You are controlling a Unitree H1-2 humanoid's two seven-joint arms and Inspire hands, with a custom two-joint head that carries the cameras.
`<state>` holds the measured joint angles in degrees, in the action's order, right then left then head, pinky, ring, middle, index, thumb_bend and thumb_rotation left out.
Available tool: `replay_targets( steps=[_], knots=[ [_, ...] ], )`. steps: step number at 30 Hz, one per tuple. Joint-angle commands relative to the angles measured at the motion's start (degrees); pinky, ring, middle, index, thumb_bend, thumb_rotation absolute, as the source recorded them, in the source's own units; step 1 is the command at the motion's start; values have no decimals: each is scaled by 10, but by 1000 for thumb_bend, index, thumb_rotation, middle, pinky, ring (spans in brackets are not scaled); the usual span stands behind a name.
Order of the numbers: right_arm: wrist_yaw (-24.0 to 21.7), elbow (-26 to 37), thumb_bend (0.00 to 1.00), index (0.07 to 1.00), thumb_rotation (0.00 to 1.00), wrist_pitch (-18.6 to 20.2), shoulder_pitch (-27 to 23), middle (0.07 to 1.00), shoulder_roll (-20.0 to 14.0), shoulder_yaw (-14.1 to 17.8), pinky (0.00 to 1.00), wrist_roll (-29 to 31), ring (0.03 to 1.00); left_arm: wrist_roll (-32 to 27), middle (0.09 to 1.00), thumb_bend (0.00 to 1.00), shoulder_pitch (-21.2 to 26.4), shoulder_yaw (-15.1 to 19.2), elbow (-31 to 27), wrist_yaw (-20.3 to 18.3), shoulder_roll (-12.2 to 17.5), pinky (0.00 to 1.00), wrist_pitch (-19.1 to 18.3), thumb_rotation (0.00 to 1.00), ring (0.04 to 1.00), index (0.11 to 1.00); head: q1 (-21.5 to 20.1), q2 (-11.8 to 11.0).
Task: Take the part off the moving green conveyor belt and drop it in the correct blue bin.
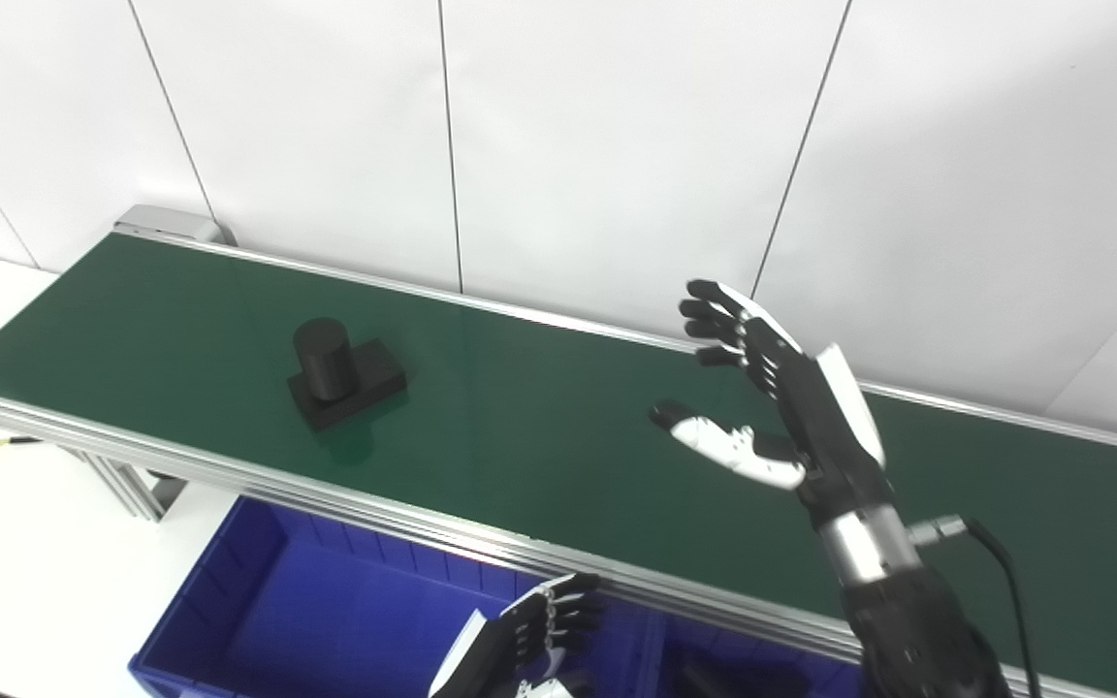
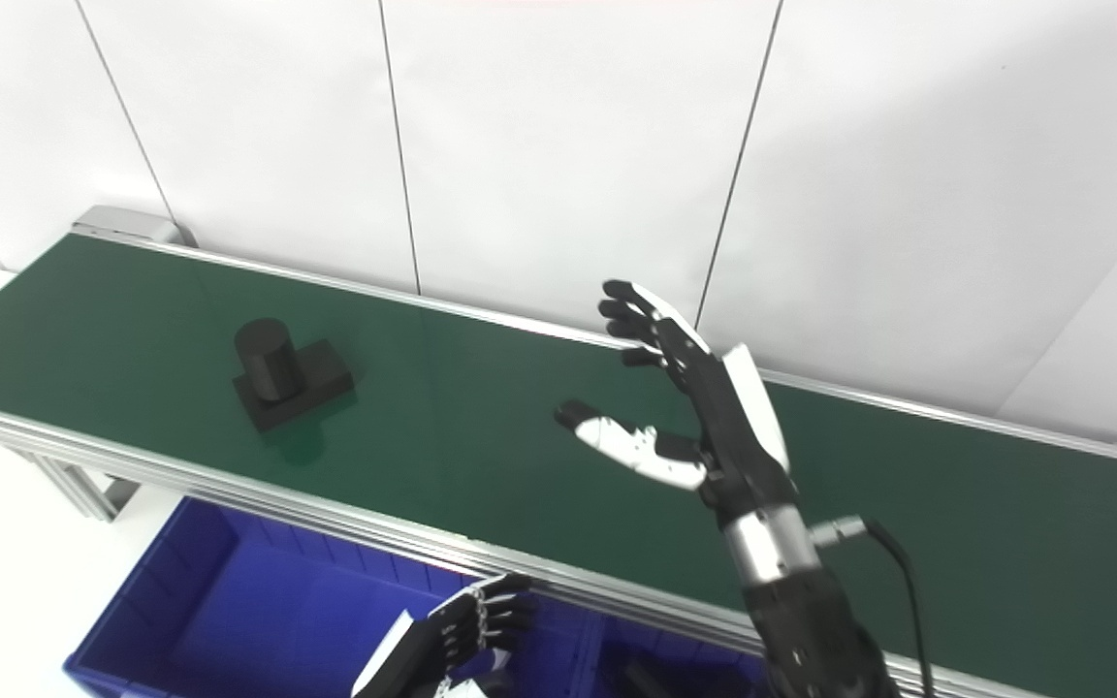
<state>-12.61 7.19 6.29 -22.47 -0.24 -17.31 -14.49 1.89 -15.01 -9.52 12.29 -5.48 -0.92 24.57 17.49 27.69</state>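
A black part (image 1: 345, 373), a short cylinder standing on a flat rectangular base, rides on the green conveyor belt (image 1: 539, 427) toward its left end. My right hand (image 1: 772, 393) is raised over the belt's middle, well to the right of the part, open with fingers spread and thumb pointing left, holding nothing. My left hand (image 1: 534, 635) hovers low at the bottom edge over the blue bins, fingers loosely curled and empty. The left blue bin (image 1: 258, 591) lies below the belt's near rail.
A second blue bin (image 1: 743, 669) to the right holds a dark object, mostly hidden at the picture's bottom. The belt's aluminium near rail (image 1: 423, 519) runs between the belt and the bins. A white wall stands close behind the belt. A white tabletop (image 1: 25, 572) lies at left.
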Motion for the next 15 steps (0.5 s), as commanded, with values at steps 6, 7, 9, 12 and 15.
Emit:
replay_targets(
  steps=[6,7,9,12,15],
  knots=[
    [7,-54,658,860,427,-14,-70,815,38,-27,725,-26,799,6,779,859,4,-12,-16,12,1,697,23,599,749,821,2,1],
    [7,-61,657,862,407,-15,-75,816,42,-29,728,-27,801,7,779,859,4,-13,-16,13,1,698,23,602,749,821,2,1],
    [4,-79,653,864,374,-17,-87,817,49,-35,745,-27,811,7,779,859,4,-15,-16,15,2,701,23,605,750,823,2,1],
    [1,-111,650,868,339,-24,-102,825,60,-39,757,-20,816,6,780,863,4,-17,-16,16,3,700,23,608,751,823,2,1],
    [4,-145,654,868,339,-23,-120,832,67,-51,746,-36,813,6,780,871,3,-19,-17,17,3,699,23,613,750,824,1,1]
  ],
)
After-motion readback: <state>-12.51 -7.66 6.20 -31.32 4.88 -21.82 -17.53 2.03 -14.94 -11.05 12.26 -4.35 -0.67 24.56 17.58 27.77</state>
